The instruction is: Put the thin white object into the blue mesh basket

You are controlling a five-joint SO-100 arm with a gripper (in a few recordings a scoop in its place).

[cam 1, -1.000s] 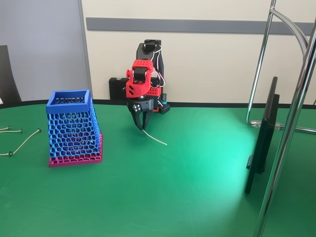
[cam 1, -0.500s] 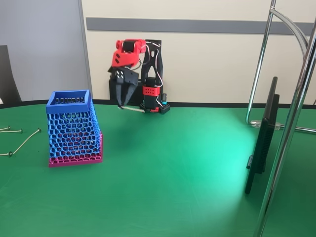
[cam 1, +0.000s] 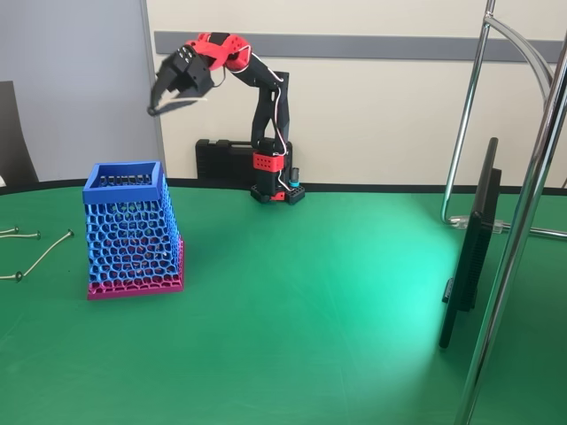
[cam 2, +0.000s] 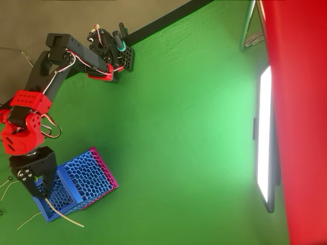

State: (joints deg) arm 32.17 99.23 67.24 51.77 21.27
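The blue mesh basket [cam 1: 133, 232] stands upright on the green table at the left, with a solid blue rim and a pink base. High above it in the fixed view my gripper [cam 1: 158, 107] is shut on the thin white object [cam 1: 190, 100], which sticks out sideways from the jaws. In the overhead view the gripper [cam 2: 43, 195] hangs high above the basket's open rim. The thin white object [cam 2: 64, 217] trails from the fingertips past the rim's outer edge.
Other pale strands with dark tips [cam 1: 42, 257] lie on the table left of the basket. A dark monitor [cam 1: 469, 248] and a chrome stand [cam 1: 524, 212] occupy the right side. A black case [cam 1: 221, 156] sits behind the arm's base [cam 1: 270, 177].
The gripper lifted the white object off the table, then swung up and to the left until it came over the basket. The basket stayed put.
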